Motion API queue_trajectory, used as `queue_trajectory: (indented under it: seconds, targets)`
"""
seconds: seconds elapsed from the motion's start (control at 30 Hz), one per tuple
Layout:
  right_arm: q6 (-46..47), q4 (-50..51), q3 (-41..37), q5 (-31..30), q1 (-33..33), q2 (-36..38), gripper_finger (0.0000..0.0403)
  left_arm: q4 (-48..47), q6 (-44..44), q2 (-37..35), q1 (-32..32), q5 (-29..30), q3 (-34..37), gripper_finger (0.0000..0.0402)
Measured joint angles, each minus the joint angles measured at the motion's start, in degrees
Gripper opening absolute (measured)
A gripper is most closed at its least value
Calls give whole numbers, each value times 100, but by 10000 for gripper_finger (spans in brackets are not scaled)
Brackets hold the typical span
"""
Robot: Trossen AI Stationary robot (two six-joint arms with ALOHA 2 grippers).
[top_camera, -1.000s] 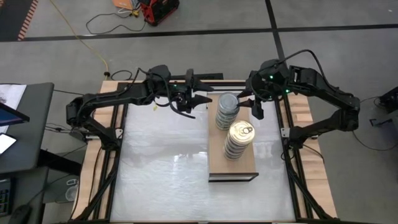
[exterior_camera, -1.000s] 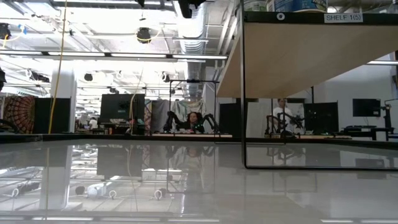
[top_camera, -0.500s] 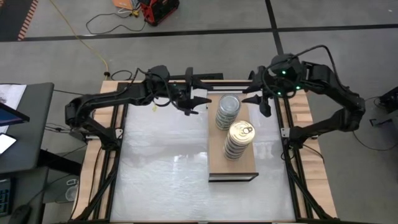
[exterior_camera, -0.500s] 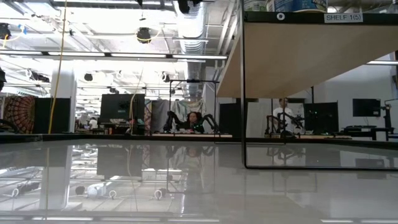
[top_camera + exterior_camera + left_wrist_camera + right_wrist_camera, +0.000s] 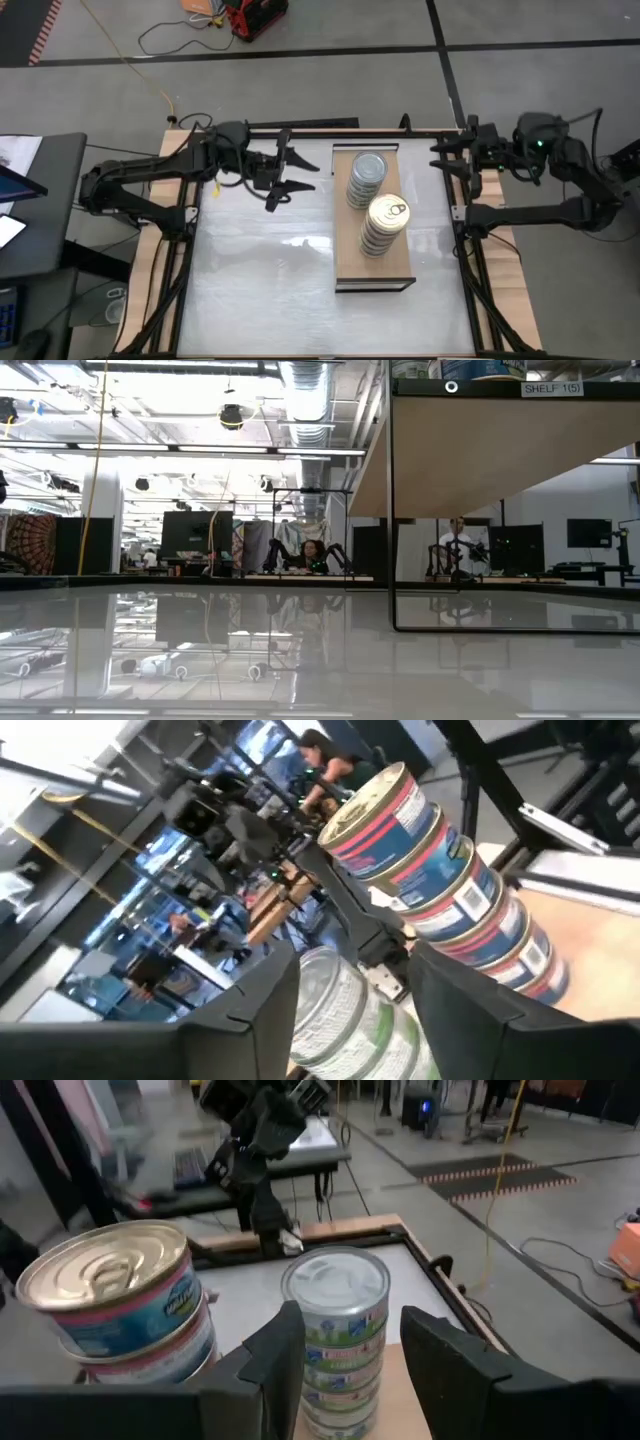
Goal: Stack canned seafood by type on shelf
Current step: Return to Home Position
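Item: shelf, a light-wood board raised on a thin black frame above the right half of the grey-white tabletop. It holds two stacks of tins standing close together toward its far end. The silver-lid stack has green labels and stands nearer the far end; the gold-lid stack has red and blue labels and stands just nearer us. Every tin that we see belongs to one of these two stacks, each of a single kind, so we judge the sorting done, with only the parking of the arms left. Left gripper: over the tabletop to the left of the shelf's far end, clear of the stacks, fingers spread wide and holding nothing. Right gripper: at the table's right frame near the far corner, apart from the shelf, fingers likewise parted and holding nothing.
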State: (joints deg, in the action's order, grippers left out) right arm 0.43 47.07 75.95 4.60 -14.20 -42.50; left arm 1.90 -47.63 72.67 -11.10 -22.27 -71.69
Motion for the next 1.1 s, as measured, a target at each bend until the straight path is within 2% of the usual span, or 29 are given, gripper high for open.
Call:
queue_trajectory:
  seconds: [0.2,0.3,0.37,0.47,0.57,0.67,0.77,0.87,0.93,1.0,1.1]
  targets:
    - [218,-862,-1535,-7,88,1161,193,1635,929,-365,435,1191,1247,147]
    - [131,-1417,-2105,5,244,1698,193,2271,1492,-442,589,1925,1771,134]
    - [274,-1798,-2317,7,333,1987,193,2514,1899,-453,623,2174,1969,130]
    - [356,-1948,-2530,4,418,2357,193,2670,2340,-430,668,2034,2082,128]
    - [599,-1950,-2745,5,507,2654,193,2359,2492,-429,757,1843,2082,128]
    - [759,-1845,-3032,6,587,2915,193,1940,2906,-484,866,2145,2093,128]
    - [921,-1930,-3461,-30,636,3242,193,1376,2904,-717,957,2292,2091,128]
    - [1145,-2179,-3905,-172,634,3589,193,1024,3171,-907,982,2121,2091,128]
    - [1175,-2356,-4177,-171,634,3843,193,893,3282,-1039,973,1789,2119,128]
    - [1178,-2488,-4404,-167,634,4087,193,967,3357,-1200,973,1516,2253,128]
    - [1134,-2724,-4632,-152,634,4239,193,1212,3592,-1480,979,1501,2647,128]
